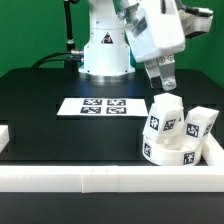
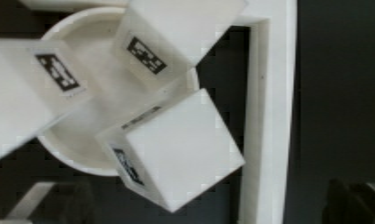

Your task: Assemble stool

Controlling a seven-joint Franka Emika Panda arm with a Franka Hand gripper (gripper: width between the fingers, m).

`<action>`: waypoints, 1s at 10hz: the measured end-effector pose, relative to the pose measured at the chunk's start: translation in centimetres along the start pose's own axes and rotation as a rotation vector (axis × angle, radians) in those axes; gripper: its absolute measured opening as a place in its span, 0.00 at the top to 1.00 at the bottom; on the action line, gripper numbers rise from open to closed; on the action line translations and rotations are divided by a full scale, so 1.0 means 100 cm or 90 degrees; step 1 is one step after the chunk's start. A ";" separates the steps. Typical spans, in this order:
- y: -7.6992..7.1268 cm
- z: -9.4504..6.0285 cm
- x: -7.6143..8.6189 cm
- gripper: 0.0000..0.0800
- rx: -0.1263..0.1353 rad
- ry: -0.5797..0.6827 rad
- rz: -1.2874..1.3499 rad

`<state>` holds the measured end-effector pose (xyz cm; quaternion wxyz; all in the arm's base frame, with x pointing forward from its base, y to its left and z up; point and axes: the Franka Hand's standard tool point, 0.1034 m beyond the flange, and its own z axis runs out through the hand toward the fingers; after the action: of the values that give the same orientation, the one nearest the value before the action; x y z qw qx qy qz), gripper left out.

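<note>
The round white stool seat (image 1: pixel 170 153) lies in the near right corner of the table, against the border rail. One tagged white leg (image 1: pixel 165 115) stands tilted on the seat, and a second leg (image 1: pixel 200 122) leans beside it toward the exterior view's right. My gripper (image 1: pixel 163 84) hangs just above the first leg, open and holding nothing. In the wrist view the seat's rim (image 2: pixel 81 140) shows with three legs over it: one (image 2: pixel 175 150) close under my gripper (image 2: pixel 205 212), one (image 2: pixel 175 45) farther off, and one (image 2: pixel 33 85) at the edge. My fingers show only as dim dark shapes.
The marker board (image 1: pixel 102 105) lies flat mid-table in front of the robot base (image 1: pixel 105 50). The long white border rail (image 1: pixel 90 180) runs along the front edge and turns up the right side (image 2: pixel 269 100). The tabletop is black.
</note>
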<state>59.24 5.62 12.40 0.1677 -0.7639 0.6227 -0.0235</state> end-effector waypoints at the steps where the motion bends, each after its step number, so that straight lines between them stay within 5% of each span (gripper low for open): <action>1: 0.000 0.000 0.001 0.19 -0.004 0.004 -0.075; 10: 0.003 -0.002 0.020 0.19 -0.043 0.019 -0.624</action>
<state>59.38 3.65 12.21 0.1034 -0.9717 0.1924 -0.0905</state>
